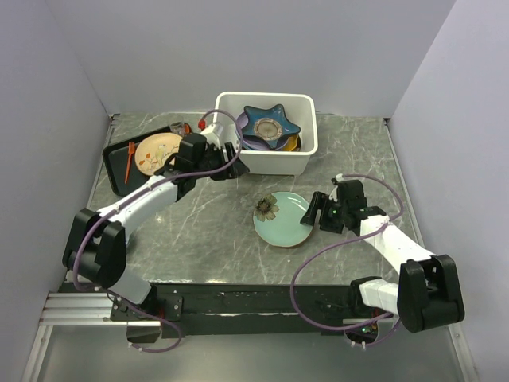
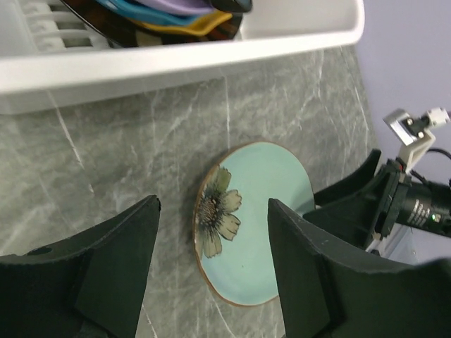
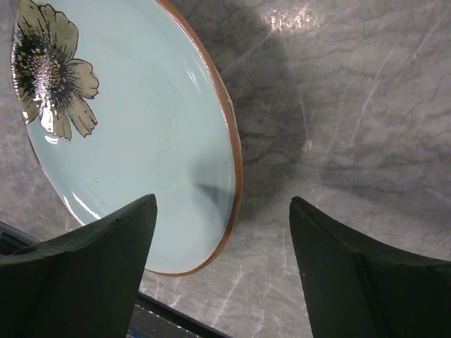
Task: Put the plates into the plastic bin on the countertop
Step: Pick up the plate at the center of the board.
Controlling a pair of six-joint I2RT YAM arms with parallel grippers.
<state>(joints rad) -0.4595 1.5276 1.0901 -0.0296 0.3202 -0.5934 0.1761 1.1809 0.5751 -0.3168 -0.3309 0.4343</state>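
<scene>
Left arm [image 1: 143, 203] and right arm [image 1: 394, 243]: white links, black joints, looping purple cables [image 1: 292, 285], black claw fingers [image 3: 77, 267]

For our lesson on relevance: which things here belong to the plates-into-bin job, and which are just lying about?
Job: pale green flower plate on the countertop; navy star plate inside the white plastic bin.
Lying about: black tray; beige plate on it; orange utensil.

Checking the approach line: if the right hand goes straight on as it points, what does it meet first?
The right hand would meet the pale green flower plate first; the plate's rim lies inside the open hand. How far off contact is, the views don't settle.
</scene>
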